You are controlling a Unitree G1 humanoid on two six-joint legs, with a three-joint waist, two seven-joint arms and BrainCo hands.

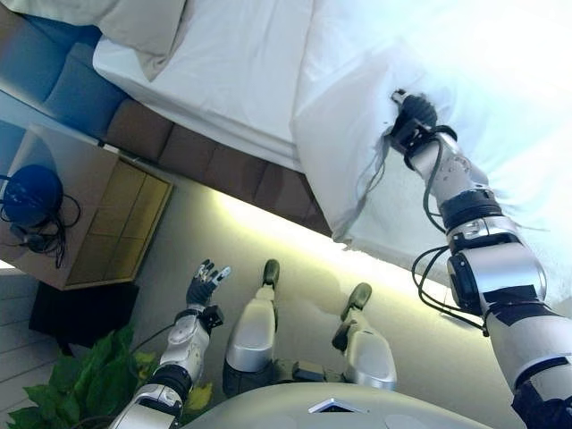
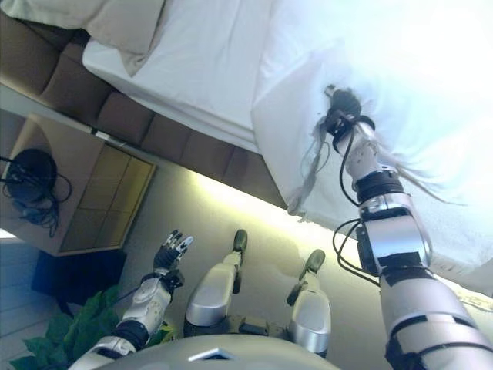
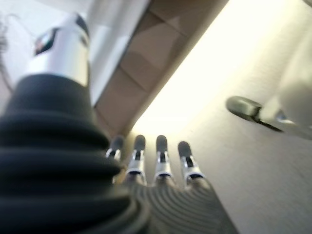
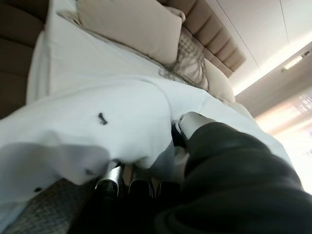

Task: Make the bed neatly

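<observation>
Right hand (image 1: pixel 413 114) clenched on bunched edge of white fabric duvet (image 1: pixel 375 179), which hangs over bed side toward floor. Left hand (image 1: pixel 204 284) low, fingers straight, empty. Best: keep firm grip, draw toward beige pillows (image 4: pixel 131 27), flatten folds. White sheet (image 1: pixel 241 63) exposed; brown padded bed base (image 1: pixel 206 165); wooden bedside cabinet (image 1: pixel 107 214); green plant (image 1: pixel 85 389).

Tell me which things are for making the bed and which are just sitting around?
For the job: white duvet, gripped by the right hand; white sheet; beige pillow.
Just sitting around: nightstand, blue round object, potted plant; left hand idle.
</observation>
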